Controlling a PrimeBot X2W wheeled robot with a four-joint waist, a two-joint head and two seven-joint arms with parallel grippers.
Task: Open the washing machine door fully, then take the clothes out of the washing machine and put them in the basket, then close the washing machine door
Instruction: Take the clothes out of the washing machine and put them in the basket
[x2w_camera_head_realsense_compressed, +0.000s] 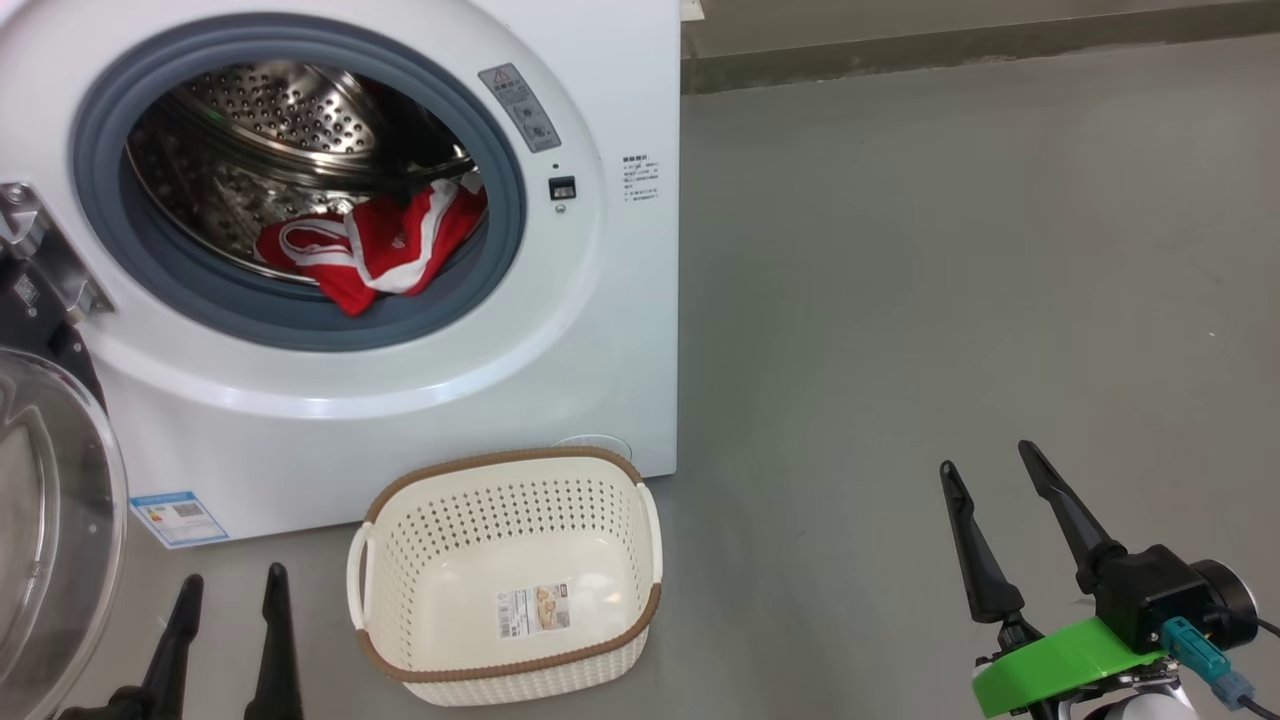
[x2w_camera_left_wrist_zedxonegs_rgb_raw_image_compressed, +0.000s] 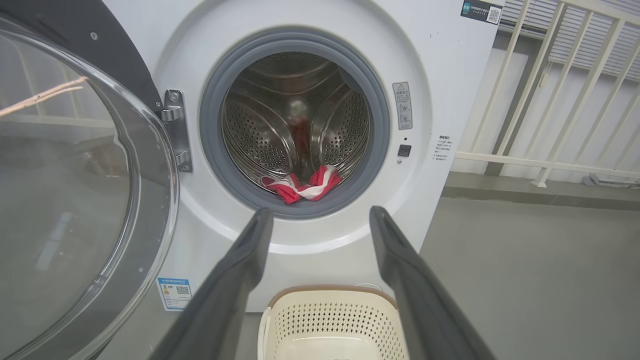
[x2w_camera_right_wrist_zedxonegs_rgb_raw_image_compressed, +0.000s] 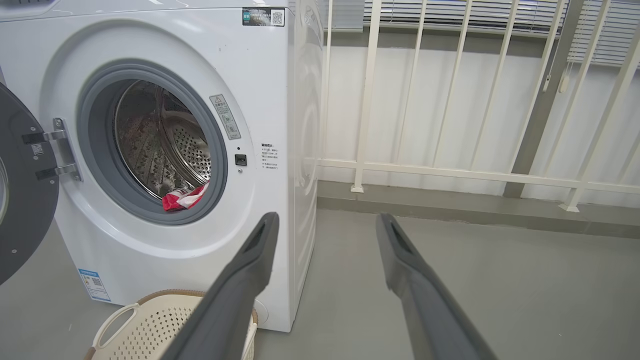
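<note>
Both arms are low and near the camera. Left gripper (x2w_camera_head_realsense_compressed: 233, 578) has its fingers spread, nothing between them. Right gripper (x2w_camera_head_realsense_compressed: 985, 458) is the same, spread and empty, hanging over bare floor (x2w_camera_head_realsense_compressed: 950, 250) well to the right of the machine.

Basket (x2w_camera_head_realsense_compressed: 480, 520) sits on the floor just in front of the washing machine (x2w_camera_head_realsense_compressed: 600, 330), slightly right of the opening. It's empty, just a label on the bottom.

Door (x2w_camera_head_realsense_compressed: 50, 520) is swung out on the left-side hinge, glass bowl facing the left arm. It looks wide open, so I'd call step one done or close to it. Can't tell from here whether the hinge has more travel.

Clothes (x2w_camera_head_realsense_compressed: 390, 250) are still in the drum (x2w_camera_head_realsense_compressed: 270, 120), bunched at the front lip, with the red fabric drooping onto the grey ring (x2w_camera_head_realsense_compressed: 300, 325). Easy reach, nothing blocking the opening.

White railing (x2w_camera_right_wrist_zedxonegs_rgb_raw_image_compressed: 450, 172) runs behind the machine and isn't relevant.

Progress: roughly a third.
- Left to do: grab the clothes, drop them in the basket, shut the door.
- The left wrist view lines up with the opening, so the left arm looks like the natural one for the grab.
</note>
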